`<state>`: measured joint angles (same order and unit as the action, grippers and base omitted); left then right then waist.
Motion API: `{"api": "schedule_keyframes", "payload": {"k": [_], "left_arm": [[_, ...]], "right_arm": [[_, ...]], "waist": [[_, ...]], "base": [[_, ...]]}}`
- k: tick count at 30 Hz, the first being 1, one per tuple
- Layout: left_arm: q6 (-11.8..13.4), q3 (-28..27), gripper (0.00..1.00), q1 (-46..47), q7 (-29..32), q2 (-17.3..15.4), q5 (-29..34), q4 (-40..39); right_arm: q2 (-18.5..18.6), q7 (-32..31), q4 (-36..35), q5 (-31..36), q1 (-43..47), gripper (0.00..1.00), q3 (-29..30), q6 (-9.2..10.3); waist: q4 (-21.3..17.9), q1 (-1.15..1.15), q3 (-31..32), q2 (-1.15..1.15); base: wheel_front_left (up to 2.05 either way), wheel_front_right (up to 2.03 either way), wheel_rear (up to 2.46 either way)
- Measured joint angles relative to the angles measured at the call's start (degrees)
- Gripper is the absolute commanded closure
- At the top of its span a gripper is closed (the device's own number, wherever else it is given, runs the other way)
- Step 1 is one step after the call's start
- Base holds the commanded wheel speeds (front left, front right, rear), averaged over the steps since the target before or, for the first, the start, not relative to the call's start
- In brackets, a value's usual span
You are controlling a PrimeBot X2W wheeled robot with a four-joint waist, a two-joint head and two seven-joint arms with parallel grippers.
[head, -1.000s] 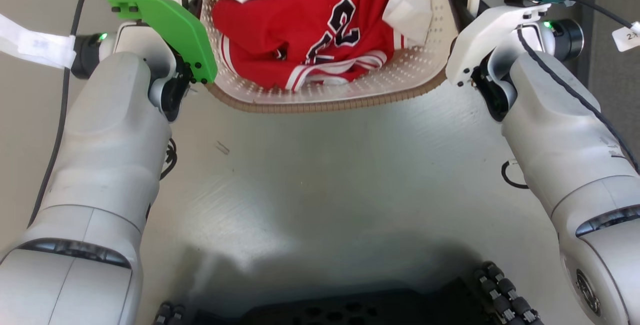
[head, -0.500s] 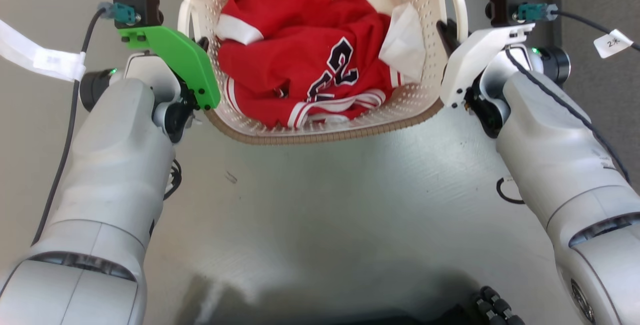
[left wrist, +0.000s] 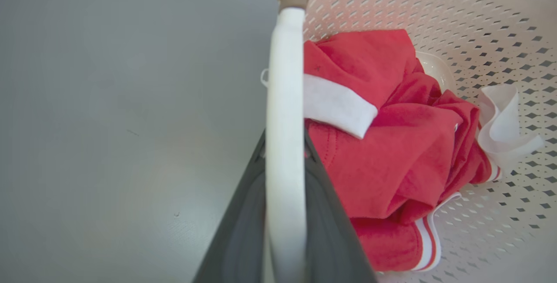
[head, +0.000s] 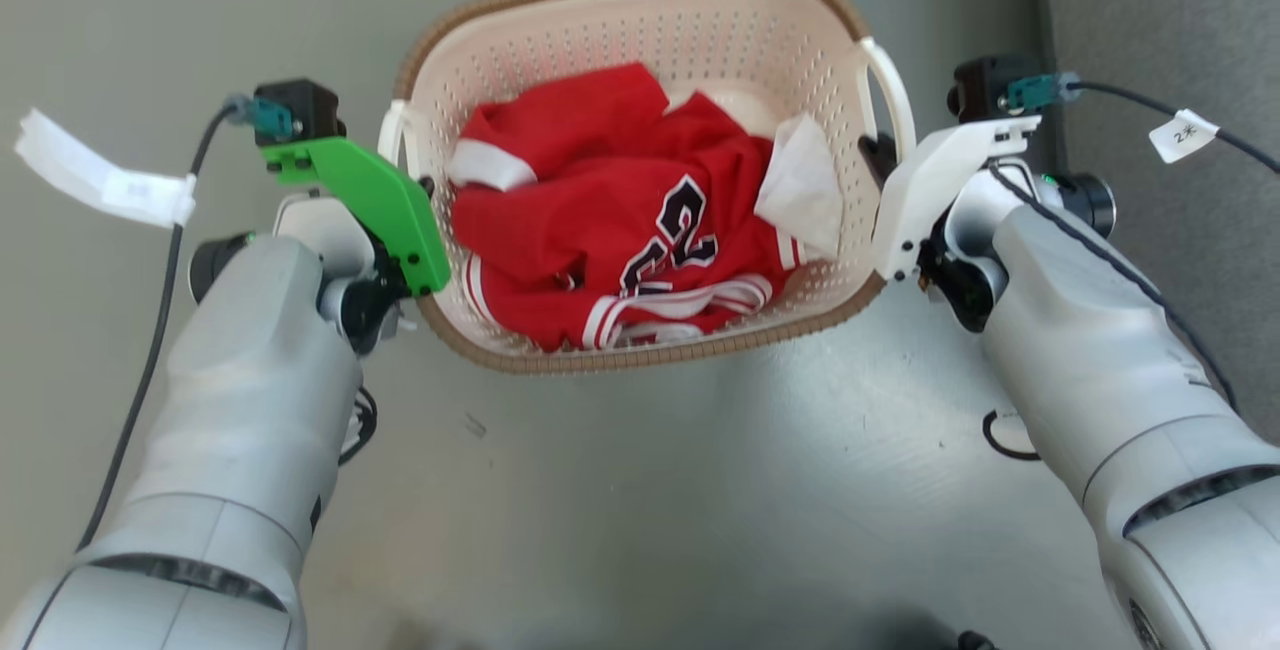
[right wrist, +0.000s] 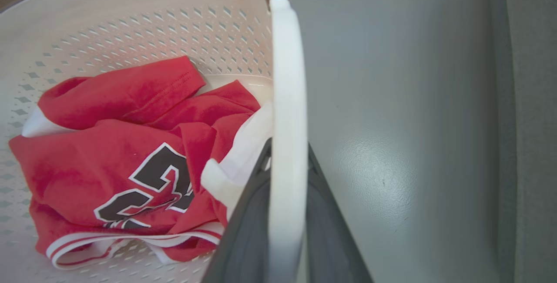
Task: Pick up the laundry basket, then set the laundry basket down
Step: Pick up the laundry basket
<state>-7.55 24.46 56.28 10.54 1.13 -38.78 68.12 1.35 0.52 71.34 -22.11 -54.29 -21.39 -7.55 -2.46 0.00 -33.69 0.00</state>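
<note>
The laundry basket point(head: 640, 40) is cream-white, perforated, with a brown woven rim band, and holds a crumpled red jersey point(head: 610, 230) with dark numerals. My left gripper point(head: 415, 192) is shut on the basket's left white handle point(left wrist: 285, 113), whose bar runs between the dark fingers point(left wrist: 243, 230). On the other side, my right gripper point(head: 878, 155) is shut on the right white handle point(right wrist: 287, 143), which passes between its dark fingers point(right wrist: 326, 230). The basket point(right wrist: 130, 26) hangs between both arms over the grey floor.
Grey floor point(head: 650, 510) lies below and around the basket. A darker grey strip point(head: 1160, 20) runs along the right side. White cable tags hang at the far left point(head: 100, 185) and far right point(head: 1180, 135).
The head view has shifted, so the whole basket now shows lower in the picture and the robot's dark base has left the bottom edge. Both grippers keep their hold on the handles.
</note>
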Motion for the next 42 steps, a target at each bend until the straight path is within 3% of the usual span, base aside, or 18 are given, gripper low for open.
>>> {"api": "schedule_keyframes", "payload": {"k": [42], "left_arm": [[-0.01,1.09,1.0,-13.1,11.48,0.05,-7.38,3.37]], "right_arm": [[-0.27,-16.97,-2.08,-12.81,13.76,1.0,-7.08,0.03]], "waist": [[-0.81,0.0,28.45,0.0]], "base": [[0.0,0.0,0.0]]}}
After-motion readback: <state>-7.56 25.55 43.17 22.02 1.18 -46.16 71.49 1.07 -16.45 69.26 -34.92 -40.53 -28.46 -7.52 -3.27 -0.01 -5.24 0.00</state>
